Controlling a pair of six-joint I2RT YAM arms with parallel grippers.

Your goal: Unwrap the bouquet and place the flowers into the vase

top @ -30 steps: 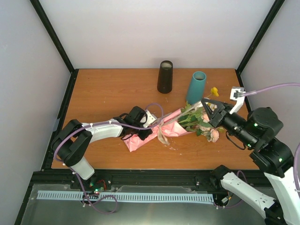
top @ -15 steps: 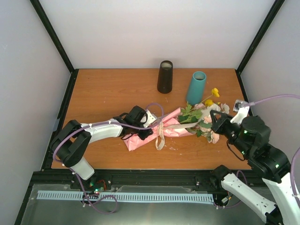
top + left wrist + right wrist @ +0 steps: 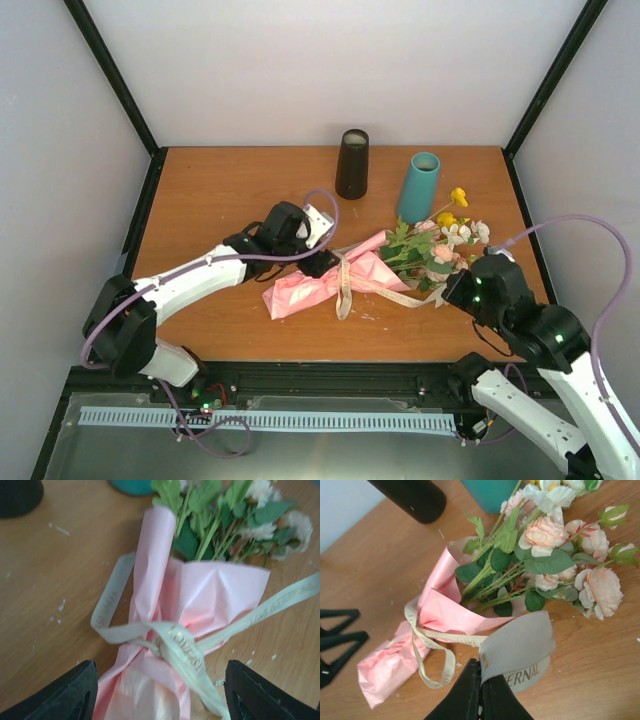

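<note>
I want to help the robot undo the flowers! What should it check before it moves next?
1. Does the right pincer grip the ribbon? Ok, it is shut on the ribbon's end.
2. Is the left pincer open? Ok, its fingers stand on either side of the paper.
3. Is the knot undone? Not ok, the ribbon loops round the paper.
4. Are the flowers out of the paper? Not ok, their stems go inside it.
5. Is the teal vase upright? Ok.

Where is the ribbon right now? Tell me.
Top view, centre: the ribbon is tied round the pink paper, with one end stretching right into the shut right gripper, just near the flowers.
</note>
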